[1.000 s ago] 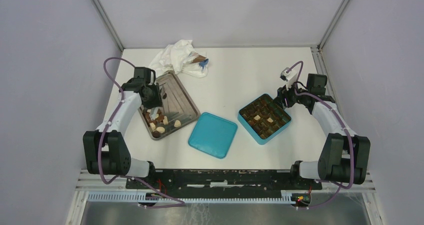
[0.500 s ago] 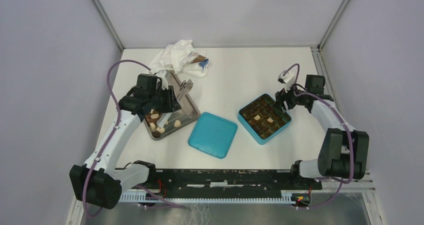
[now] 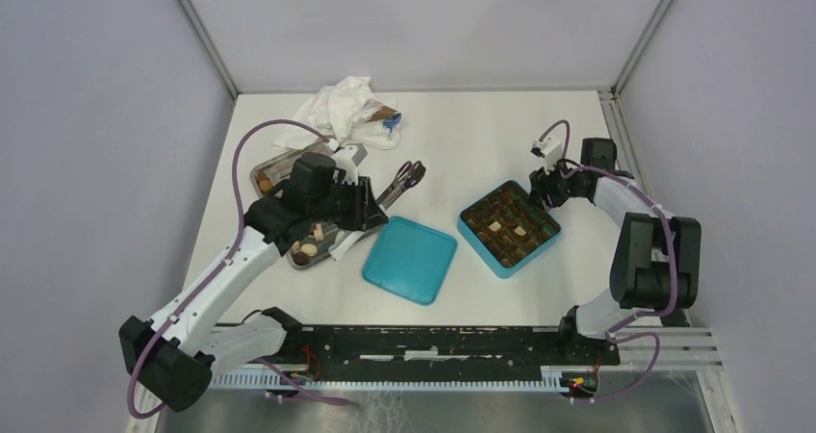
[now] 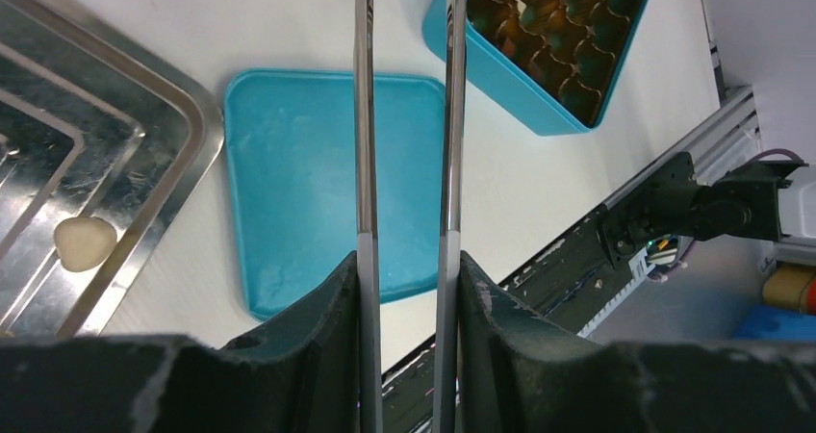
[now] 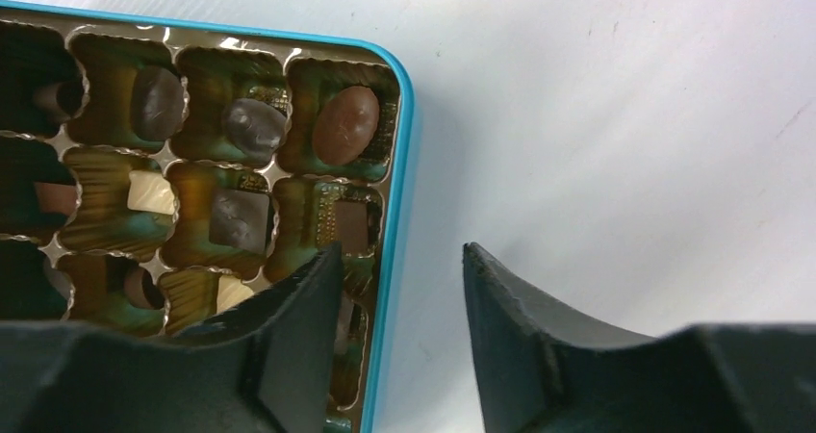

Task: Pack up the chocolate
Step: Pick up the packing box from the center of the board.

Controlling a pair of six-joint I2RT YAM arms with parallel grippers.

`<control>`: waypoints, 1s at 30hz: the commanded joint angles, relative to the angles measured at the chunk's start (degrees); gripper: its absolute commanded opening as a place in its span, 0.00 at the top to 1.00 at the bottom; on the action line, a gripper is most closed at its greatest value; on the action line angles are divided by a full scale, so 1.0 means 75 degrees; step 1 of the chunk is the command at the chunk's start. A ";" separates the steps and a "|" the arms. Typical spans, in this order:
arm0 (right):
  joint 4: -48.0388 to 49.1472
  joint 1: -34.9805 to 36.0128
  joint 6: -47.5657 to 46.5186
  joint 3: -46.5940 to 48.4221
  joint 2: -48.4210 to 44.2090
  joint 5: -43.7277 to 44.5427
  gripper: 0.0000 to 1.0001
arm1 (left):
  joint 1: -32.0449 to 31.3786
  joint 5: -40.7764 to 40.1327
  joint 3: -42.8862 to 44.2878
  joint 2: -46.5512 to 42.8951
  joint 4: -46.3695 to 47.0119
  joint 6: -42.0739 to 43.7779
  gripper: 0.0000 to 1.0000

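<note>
Chocolate fills several cups of the teal box (image 3: 510, 227), with dark, brown and cream pieces (image 5: 344, 123) in its gold liner. More chocolate (image 3: 308, 248) lies on the metal tray (image 3: 274, 168), and one cream piece (image 4: 85, 242) shows in the left wrist view. My left gripper (image 3: 371, 205) (image 4: 406, 257) is shut on metal tongs (image 3: 404, 178) (image 4: 363, 115) that point toward the box; their tips look dark and I cannot tell if they hold a piece. My right gripper (image 3: 545, 189) (image 5: 400, 250) is open, straddling the box's far right wall, one finger over the cups and one over the table.
The teal lid (image 3: 409, 258) (image 4: 327, 183) lies flat between tray and box. A crumpled white bag (image 3: 339, 109) with a wrapper sits at the back, behind the tray. The black rail (image 3: 433, 342) runs along the near edge.
My left arm swung right from the tray, carrying the tongs over the table toward the box. My right gripper stayed at the box corner and shifted slightly.
</note>
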 commanded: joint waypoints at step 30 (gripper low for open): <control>0.2945 0.0348 0.0560 -0.1712 -0.3643 0.0378 1.00 | -0.3243 -0.1163 -0.0399 0.0521 0.2999 -0.0545 0.97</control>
